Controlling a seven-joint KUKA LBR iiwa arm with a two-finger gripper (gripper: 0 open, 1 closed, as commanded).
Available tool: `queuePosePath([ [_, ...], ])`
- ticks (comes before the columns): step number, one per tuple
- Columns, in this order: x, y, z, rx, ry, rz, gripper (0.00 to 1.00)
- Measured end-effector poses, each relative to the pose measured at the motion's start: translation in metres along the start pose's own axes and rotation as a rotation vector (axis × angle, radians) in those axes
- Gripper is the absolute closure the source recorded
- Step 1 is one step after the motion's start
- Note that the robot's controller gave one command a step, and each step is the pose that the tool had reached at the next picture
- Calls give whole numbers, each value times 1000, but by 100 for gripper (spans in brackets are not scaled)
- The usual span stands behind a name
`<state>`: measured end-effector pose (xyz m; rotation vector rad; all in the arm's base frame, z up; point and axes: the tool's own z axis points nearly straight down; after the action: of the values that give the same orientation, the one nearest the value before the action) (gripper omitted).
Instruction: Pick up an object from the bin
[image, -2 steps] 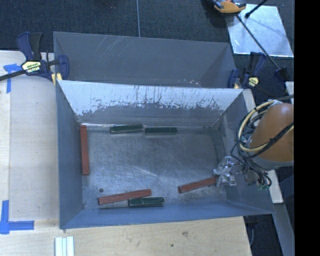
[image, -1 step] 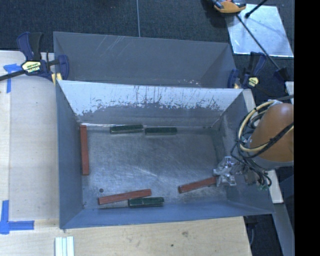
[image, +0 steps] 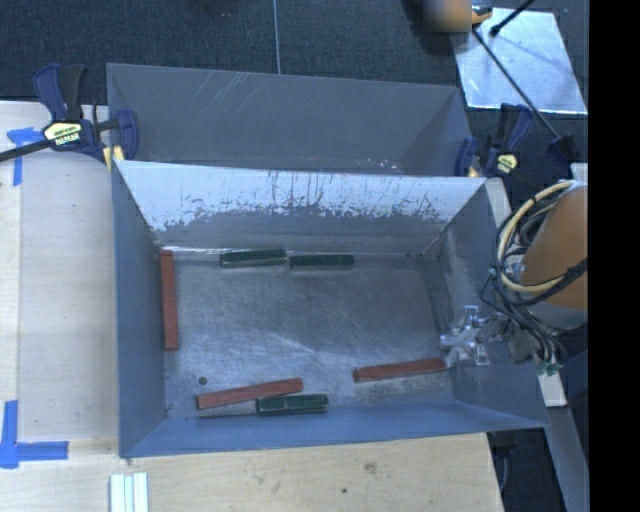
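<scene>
- A grey metal bin (image: 140, 300) is viewed from above.
- Nearest, a front red-brown bar (image: 249, 393) and a dark green bar (image: 292, 404) are laid against the front wall.
- Further in, the gripper (image: 468, 342) is held at the end of the right red-brown bar (image: 400, 370), probably to take it; whether it is open or closed cannot be told.
- Farthest, two back green bars (image: 253, 259) are lined up end to end.

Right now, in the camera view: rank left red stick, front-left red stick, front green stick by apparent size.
Largest: front-left red stick and left red stick, too alike to rank.
Smallest: front green stick, clearly shorter.
</scene>
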<state>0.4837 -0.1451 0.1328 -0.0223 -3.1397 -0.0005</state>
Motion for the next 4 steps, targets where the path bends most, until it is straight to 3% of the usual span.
queuePosePath([
  [1,-29,-11,-5,2,-7,52,0],
  [2,-29,-11,-6,2,-7,51,0],
  [3,-17,0,57,5,-30,184,100],
  [4,-17,0,57,5,-30,184,100],
])
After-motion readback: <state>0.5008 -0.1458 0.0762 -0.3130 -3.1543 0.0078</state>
